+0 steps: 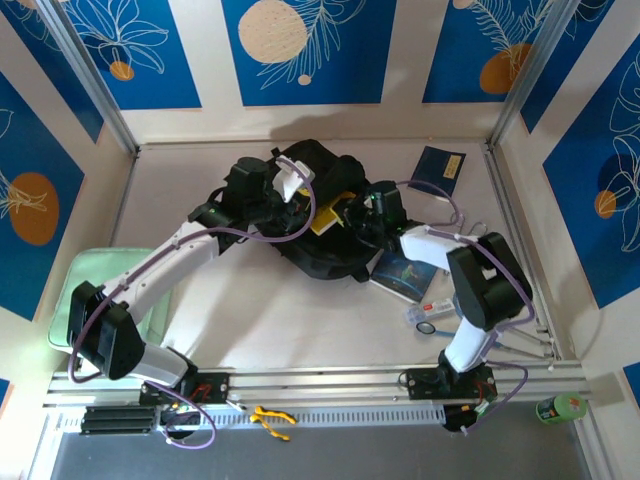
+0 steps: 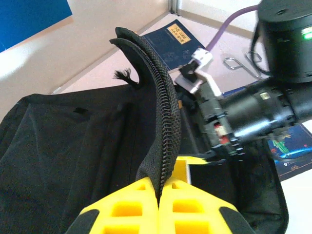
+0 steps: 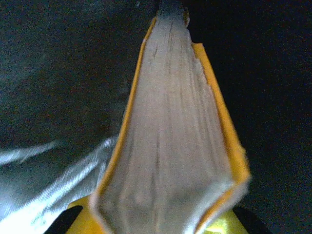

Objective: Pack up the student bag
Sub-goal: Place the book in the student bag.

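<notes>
Black fabric slumped toward the far edge of the table, the student bag is only part-packed. The left gripper pinches its zip edge to hold the mouth open, and the right gripper, clamped on a yellow book, holds it in the opening. Two blue books wait near the pale table's right edge, and blue leaf-print panels wall the cell.

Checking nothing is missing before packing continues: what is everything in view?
student bag: one, black, centre of the table, open
yellow book: one, yellow cover, in the bag's mouth
dark blue book: one, navy, table's far right
illustrated book: one, blue, right of the bag
stationery: small cluster, count unclear, table's near right
pad: one, pale green, table's left edge
left gripper: one, yellow, shut on the student bag
right gripper: one, yellow, shut on the yellow book
</notes>
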